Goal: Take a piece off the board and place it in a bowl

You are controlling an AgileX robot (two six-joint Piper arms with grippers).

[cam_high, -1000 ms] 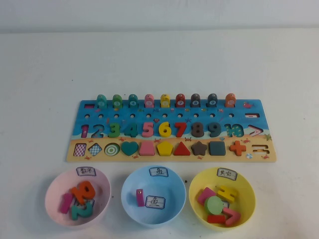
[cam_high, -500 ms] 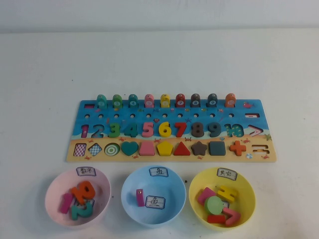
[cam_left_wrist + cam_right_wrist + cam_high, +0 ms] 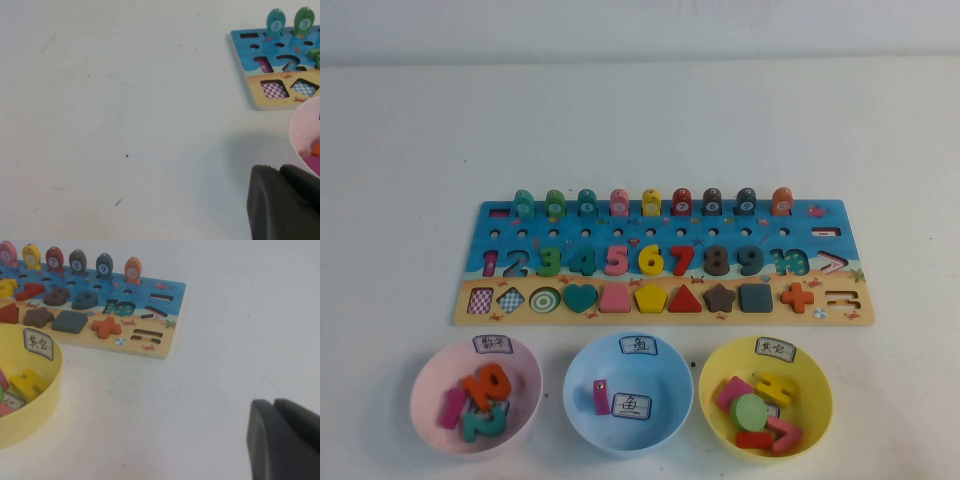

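The orange-red plus piece (image 3: 797, 296) (image 3: 106, 326) lies in its slot near the right end of the board's (image 3: 760, 232) (image 3: 170, 290) sandy front row. The yellow bowl (image 3: 815, 372) (image 3: 50, 380) stands in front of it, labelled at the rim and holding several pieces. My right gripper (image 3: 274, 404) hovers shut and empty over bare table, to the right of the bowl and short of the board. My left gripper (image 3: 280, 172) is shut and empty beside the pink bowl (image 3: 300, 130), near the board's left end (image 3: 250, 60). Neither arm shows in the high view.
A pink bowl (image 3: 430, 385) with number pieces and a light blue bowl (image 3: 665, 375) with one pink piece stand left of the yellow one. Fish pegs (image 3: 650, 203) line the board's far edge. White table lies around all of it.
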